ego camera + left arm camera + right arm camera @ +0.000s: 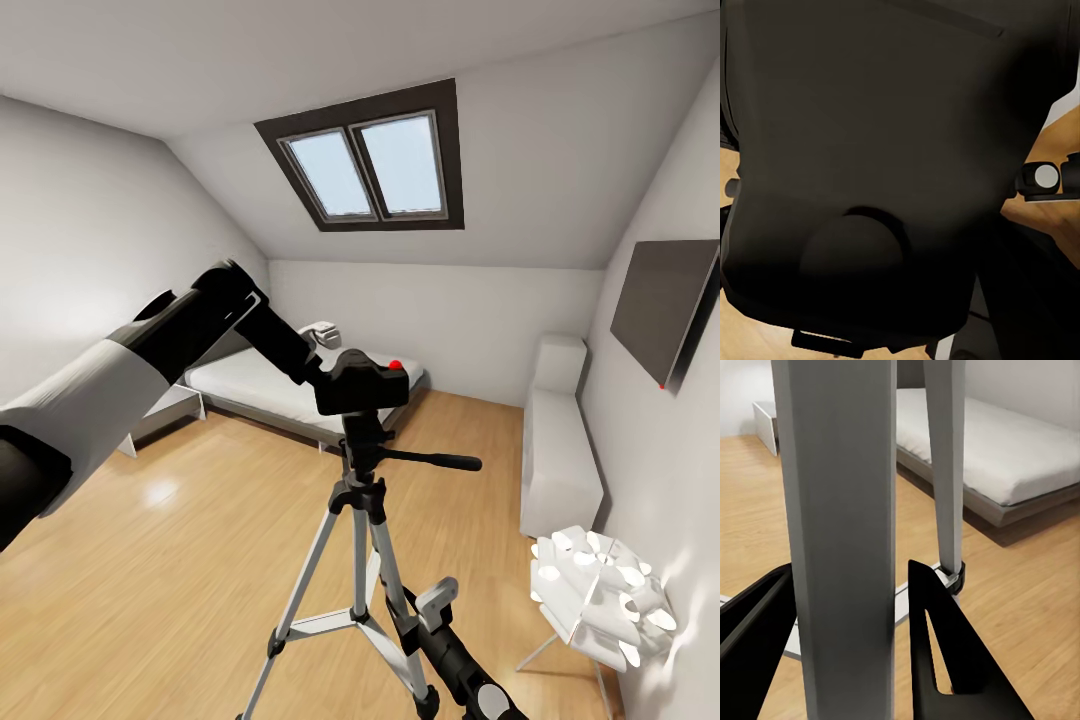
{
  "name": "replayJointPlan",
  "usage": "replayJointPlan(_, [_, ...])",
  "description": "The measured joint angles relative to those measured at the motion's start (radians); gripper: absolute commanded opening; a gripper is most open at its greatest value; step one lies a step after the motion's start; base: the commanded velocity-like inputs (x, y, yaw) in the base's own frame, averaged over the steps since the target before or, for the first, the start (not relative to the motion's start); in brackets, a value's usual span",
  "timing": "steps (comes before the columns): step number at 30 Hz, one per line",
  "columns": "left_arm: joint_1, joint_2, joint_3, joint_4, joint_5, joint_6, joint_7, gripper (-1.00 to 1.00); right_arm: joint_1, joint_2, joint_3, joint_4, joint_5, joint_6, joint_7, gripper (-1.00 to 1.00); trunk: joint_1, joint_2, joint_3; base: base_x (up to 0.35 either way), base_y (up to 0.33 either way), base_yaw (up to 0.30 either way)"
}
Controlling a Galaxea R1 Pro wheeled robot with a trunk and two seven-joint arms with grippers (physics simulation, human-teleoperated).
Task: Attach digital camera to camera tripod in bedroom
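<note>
White attic walls, a sloped ceiling with a dark-framed double skylight and a light wood floor form the bedroom. No brand, label or readable writing shows on any item.

Left arm: it reaches forward to the digital camera, which sits on top of the camera tripod head, red button up. In the left wrist view the camera's black body lies directly against the lens and hides the fingers; whether the left gripper is closed on it cannot be told.

Behind the camera stands the grey-framed bed.

Right gripper: its two black fingers straddle a silver-grey tripod leg, the leg standing between them; firm contact cannot be confirmed. The pan handle points toward the right wall.

Further right: a white cabinet, a dark wall panel, and a white perforated lamp.
</note>
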Motion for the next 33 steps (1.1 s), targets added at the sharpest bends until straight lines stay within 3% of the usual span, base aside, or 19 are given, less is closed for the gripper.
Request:
replayJointPlan(6, [0.000,-0.001,0.001,0.000,0.000,0.000,0.000,-1.00,0.000,0.000,0.000,0.000,0.000,0.000,0.000,-1.00,0.000,0.000,0.000,0.000,0.000,0.000])
replayJointPlan(7, [0.000,-0.001,0.001,0.000,0.000,0.000,0.000,1.00,0.000,0.000,0.000,0.000,0.000,0.000,0.000,-1.00,0.000,0.000,0.000,0.000,0.000,0.000])
replayJointPlan(33, [0.000,0.000,0.001,0.000,-0.002,0.000,0.000,1.00,0.000,0.000,0.001,0.000,0.000,0.000,0.000,-1.00,0.000,0.000,0.000,0.000,0.000,0.000])
